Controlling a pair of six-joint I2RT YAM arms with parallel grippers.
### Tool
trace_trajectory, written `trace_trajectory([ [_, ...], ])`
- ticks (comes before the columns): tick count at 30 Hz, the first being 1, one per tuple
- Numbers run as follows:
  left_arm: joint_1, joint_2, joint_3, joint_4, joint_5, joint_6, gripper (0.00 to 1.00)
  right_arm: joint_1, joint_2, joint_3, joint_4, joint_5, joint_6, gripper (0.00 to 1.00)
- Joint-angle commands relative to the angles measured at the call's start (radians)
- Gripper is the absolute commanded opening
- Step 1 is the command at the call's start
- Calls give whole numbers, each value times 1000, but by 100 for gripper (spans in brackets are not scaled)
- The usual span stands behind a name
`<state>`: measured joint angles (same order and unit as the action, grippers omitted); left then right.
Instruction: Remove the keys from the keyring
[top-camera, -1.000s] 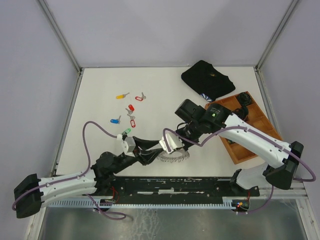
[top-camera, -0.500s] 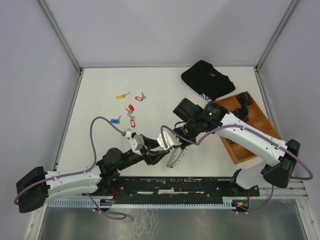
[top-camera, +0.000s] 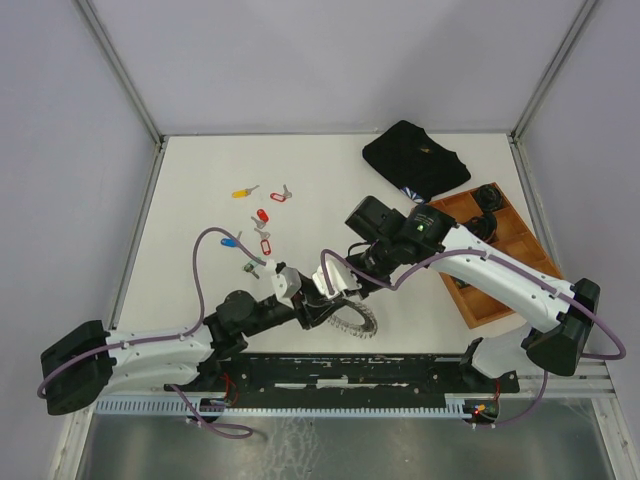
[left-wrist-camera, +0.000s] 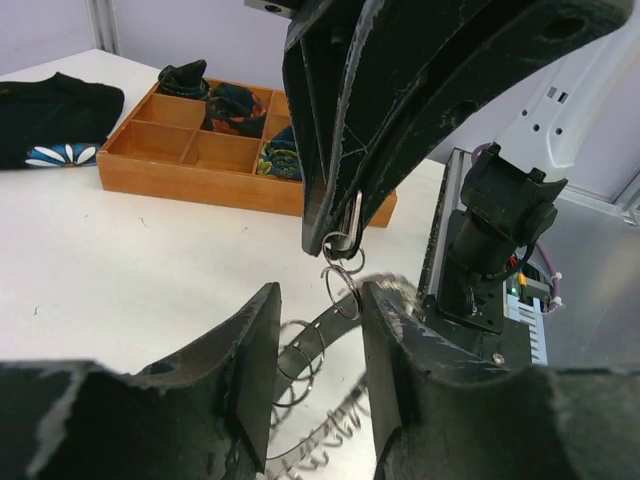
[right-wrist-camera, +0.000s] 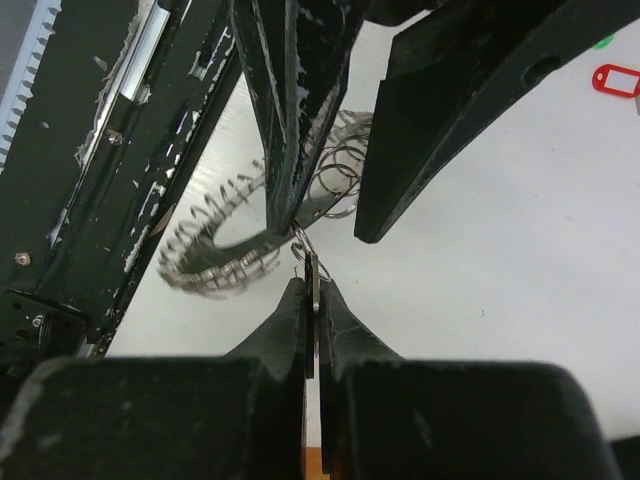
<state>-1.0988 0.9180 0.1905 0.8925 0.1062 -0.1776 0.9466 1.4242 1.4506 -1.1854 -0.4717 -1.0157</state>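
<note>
The round silvery metal keyring fringed with small wire loops (top-camera: 358, 323) now hangs in the air above the white table (top-camera: 190, 190), just below the centre of the overhead view. 0.5 s ago it stood tipped up on edge between the 2 grippers, and 1 s ago it hung flat beneath them. So the ring has been swinging as it hangs. That probably means the pull has not yet freed anything, since a chain of small split rings still links the ring to the right gripper. The right gripper (right-wrist-camera: 312, 290) reaches down from the top of the left wrist view, its fingers pressed together on a thin flat silver tab (left-wrist-camera: 352, 215). Whether that tab is a key blade cannot be told, as no coloured head shows. The left gripper (left-wrist-camera: 320, 295) has its fingers apart on either side of the ring's band and is not visibly pinching it. Its wrist has slid to the right across the overhead view over the last second. The loose keys with yellow, red and blue plastic heads (top-camera: 262, 215) in the upper left sit where they did 1 s ago, with none added.
</note>
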Motion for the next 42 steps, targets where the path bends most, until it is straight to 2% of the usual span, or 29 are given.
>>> trace_trajectory([
  [1, 4, 50, 54, 87, -16, -46, 42, -4, 0, 8, 27, -40, 12, 0],
  [14, 5, 46, 52, 62, -59, -43, 33, -6, -4, 3, 28, -34, 13, 0],
  [35, 5, -7, 84, -78, -78, 14, 30, -8, -5, 0, 29, -33, 12, 0],
  [37, 5, -4, 87, -80, -73, 16, 28, -8, -6, 0, 29, -33, 12, 0],
  [42, 5, 1, 98, -101, -63, 31, 11, -9, -8, 0, 29, -33, 12, 0],
])
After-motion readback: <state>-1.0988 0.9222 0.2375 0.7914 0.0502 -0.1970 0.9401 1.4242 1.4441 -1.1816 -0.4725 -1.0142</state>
